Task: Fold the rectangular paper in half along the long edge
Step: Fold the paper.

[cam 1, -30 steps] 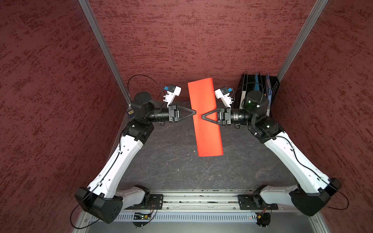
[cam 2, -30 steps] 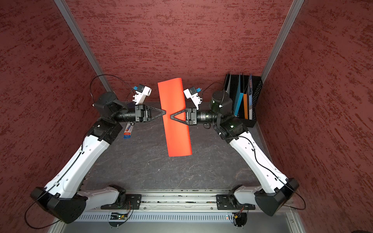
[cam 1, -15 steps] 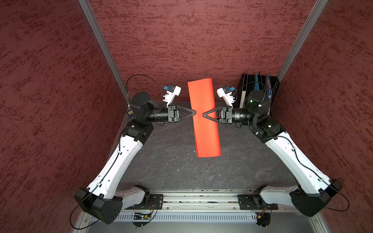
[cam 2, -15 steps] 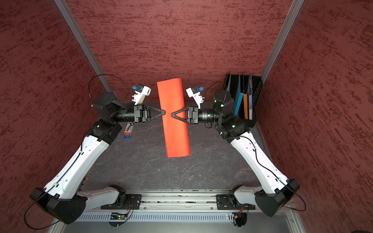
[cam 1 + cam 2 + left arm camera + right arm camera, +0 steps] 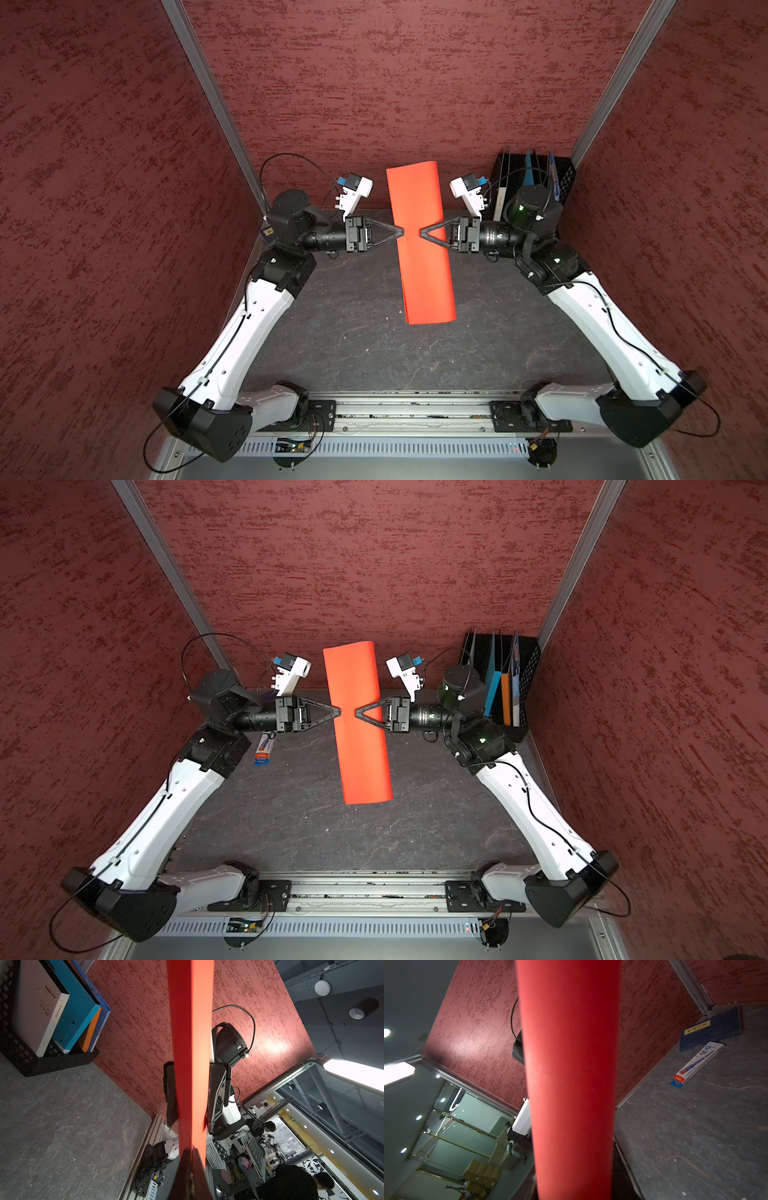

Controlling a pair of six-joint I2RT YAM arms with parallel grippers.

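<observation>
Red-orange paper [image 5: 424, 286] — left end effector [image 5: 400, 232] pinching edge.

In both top views the right gripper [image 5: 422, 242] lies across the paper [image 5: 426, 282] at centre; whether its jaws press it cannot be told. In the right wrist view the paper [image 5: 571, 1084] is a blurred band, cut off by the frame edges, hiding that gripper's tips. Left of centre in a top view, the left arm [image 5: 291, 232] hides most of the blue book [image 5: 268, 234].
</observation>
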